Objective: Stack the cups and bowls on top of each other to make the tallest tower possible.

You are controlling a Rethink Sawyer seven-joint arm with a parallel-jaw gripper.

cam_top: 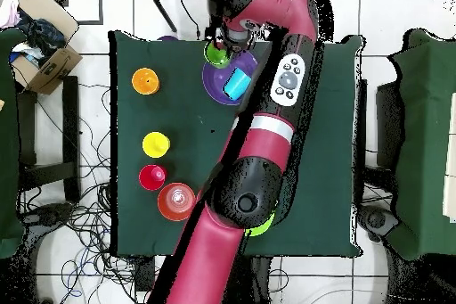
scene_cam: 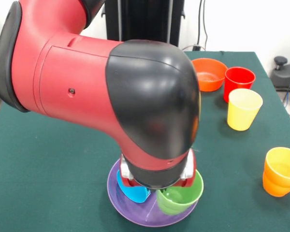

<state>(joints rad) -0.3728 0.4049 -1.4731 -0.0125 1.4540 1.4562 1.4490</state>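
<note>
Purple bowl [scene_cam: 135,212] holding blue cup [scene_cam: 133,192]; gripper holding green cup [scene_cam: 181,195]

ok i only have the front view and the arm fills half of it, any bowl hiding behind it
observer: yes, overhead shows a light green bowl, half under the arm, at the table's end nearest the robot's base
operator: and the blue cup, i only see a bit of it under the arm
observer: overhead shows it whole: the blue cup lies on its side inside the purple bowl, apart from the green cup, which is held at the bowl's rim
</note>
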